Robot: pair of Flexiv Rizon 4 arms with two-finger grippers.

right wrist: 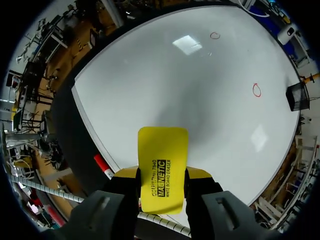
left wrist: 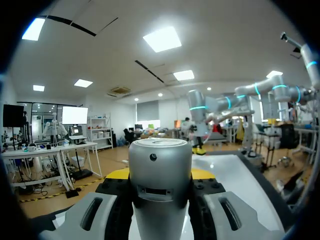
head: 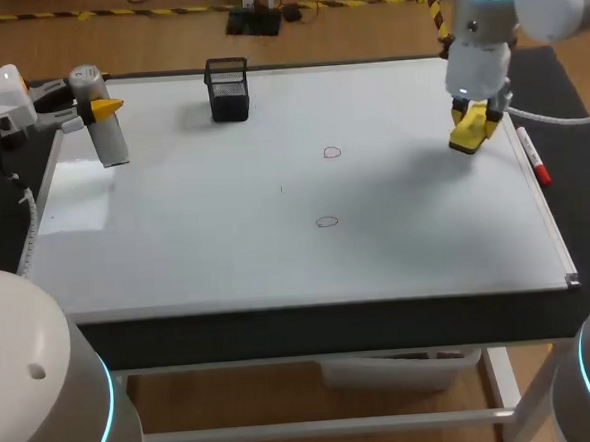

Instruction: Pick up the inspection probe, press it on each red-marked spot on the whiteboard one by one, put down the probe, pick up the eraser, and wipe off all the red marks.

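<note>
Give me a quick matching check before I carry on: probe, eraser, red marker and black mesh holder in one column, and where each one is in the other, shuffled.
1. inspection probe
2. eraser
3. red marker
4. black mesh holder

A. standing on the whiteboard, near its far edge
B. between the right fingers
C. lying along the whiteboard's right edge
D. between the left fingers

Pairs: 1-D, 2-B, 3-C, 4-A.
</note>
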